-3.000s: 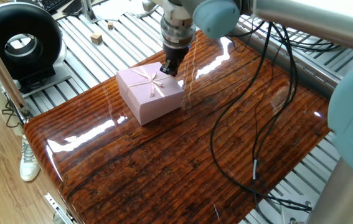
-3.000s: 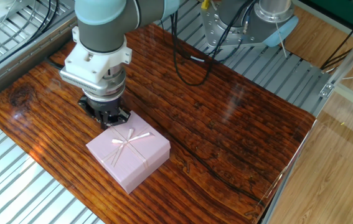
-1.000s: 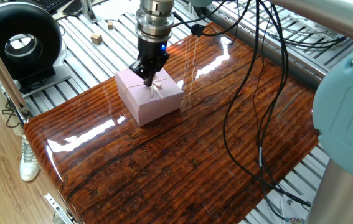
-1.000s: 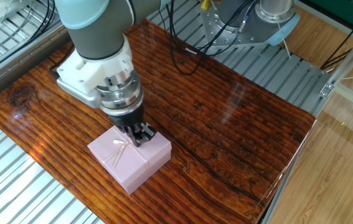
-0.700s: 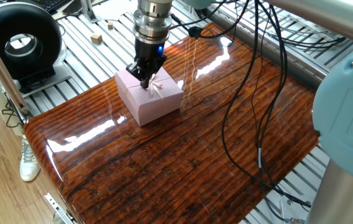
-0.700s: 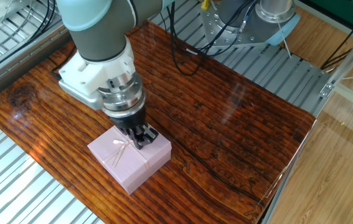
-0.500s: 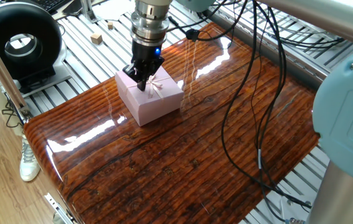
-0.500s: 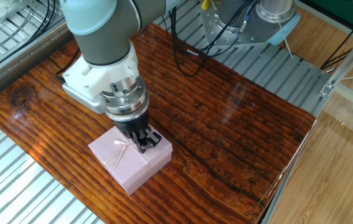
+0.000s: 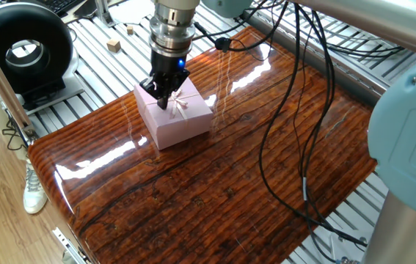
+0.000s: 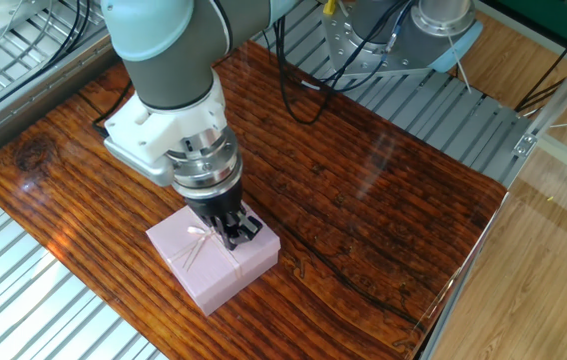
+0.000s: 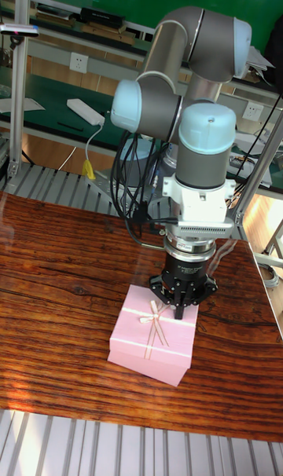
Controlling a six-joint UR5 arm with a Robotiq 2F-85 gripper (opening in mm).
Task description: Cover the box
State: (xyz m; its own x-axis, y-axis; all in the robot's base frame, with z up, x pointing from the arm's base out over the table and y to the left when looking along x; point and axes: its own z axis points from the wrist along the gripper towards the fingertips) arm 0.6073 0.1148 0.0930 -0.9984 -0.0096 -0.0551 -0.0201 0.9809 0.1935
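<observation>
Your tool (image 9: 165, 100), fingers together, has slid onto the lid (image 9: 185, 110), nudging the covered box (image 9: 174, 130) slightly; seating looks done.

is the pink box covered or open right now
Covered. The lid with the ribbon bow sits on the box; no dark inside shows in any view.
</observation>
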